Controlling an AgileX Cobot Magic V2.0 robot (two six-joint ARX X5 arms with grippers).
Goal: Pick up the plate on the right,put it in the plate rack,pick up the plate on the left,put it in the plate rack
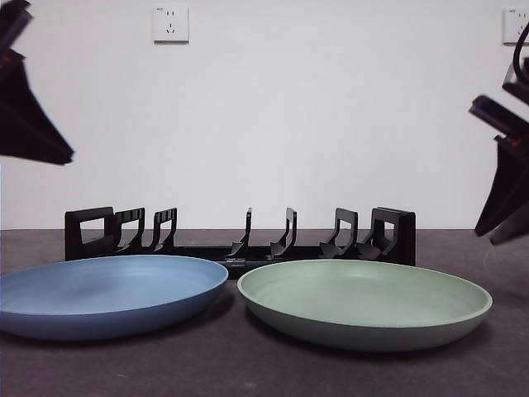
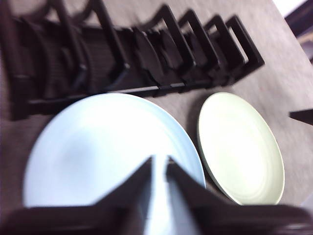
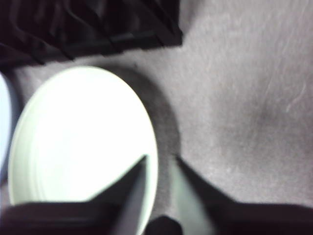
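Two plates sit nearest, side by side on the dark desk [image 1: 248, 364]: a blue plate [image 1: 107, 294] at lower left of the front frame and a green plate [image 1: 364, 302] at lower right, just apart. Behind both, mid-frame, stands the black plate rack [image 1: 240, 236], its prongs bare. Above the blue plate hovers the left pincer [image 2: 159, 164], released with a narrow gap. Over the green plate's edge hangs the right pincer [image 3: 161, 164], likewise released, grasping nothing.
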